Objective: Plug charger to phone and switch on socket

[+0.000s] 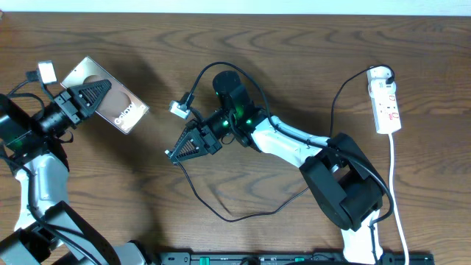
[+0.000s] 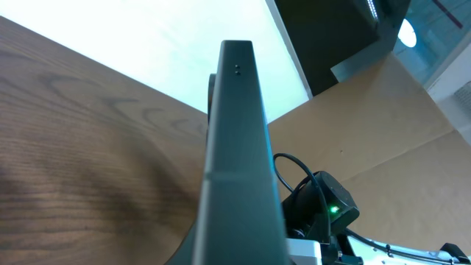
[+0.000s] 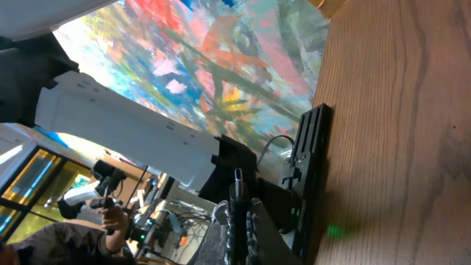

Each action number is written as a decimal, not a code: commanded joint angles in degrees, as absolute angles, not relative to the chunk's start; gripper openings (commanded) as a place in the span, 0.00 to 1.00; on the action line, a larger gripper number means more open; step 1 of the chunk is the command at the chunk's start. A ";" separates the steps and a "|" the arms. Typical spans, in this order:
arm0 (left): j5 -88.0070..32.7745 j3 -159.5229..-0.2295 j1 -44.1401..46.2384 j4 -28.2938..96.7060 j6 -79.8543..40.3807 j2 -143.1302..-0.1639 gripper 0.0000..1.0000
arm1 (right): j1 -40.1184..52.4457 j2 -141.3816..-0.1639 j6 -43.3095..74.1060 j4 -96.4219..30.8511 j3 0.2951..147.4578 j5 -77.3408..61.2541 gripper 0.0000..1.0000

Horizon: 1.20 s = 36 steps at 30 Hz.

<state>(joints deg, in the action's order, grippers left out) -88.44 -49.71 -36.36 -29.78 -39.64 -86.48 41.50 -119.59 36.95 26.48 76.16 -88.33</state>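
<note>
Overhead looks straight down on the table point(image 1: 294, 44); left wrist sits close along the phone point(image 2: 239, 147) edge; right wrist looks low and sideways.

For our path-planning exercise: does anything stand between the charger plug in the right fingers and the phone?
Nothing visible does. In the overhead view only bare table lies between the right gripper, holding the charger, and the phone held in the left gripper. The right gripper's small wrist camera sits just beside that line.

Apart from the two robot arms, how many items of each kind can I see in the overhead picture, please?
Phone: 1
Black charger cable: 1
White power strip: 1
Total: 3
</note>
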 commanded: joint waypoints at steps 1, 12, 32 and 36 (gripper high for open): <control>-90.04 -49.80 -36.62 -30.04 -39.68 -85.84 0.07 | 42.11 -118.76 38.85 26.59 76.71 -88.77 0.01; -90.04 -49.80 -36.62 -29.19 -39.68 -85.84 0.08 | 41.15 -118.76 43.86 25.47 76.71 -71.72 0.02; -90.04 -49.80 -36.62 -29.19 -39.42 -85.84 0.07 | 31.51 -115.59 24.32 -22.46 81.84 -32.32 0.02; -90.04 -49.80 -36.62 -29.19 -39.42 -85.84 0.07 | 31.38 -111.94 20.93 -37.93 87.24 -19.84 0.01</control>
<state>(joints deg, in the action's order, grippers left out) -88.42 -49.71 -36.36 -28.75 -39.62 -86.48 31.16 -117.64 26.52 -33.89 82.52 -31.48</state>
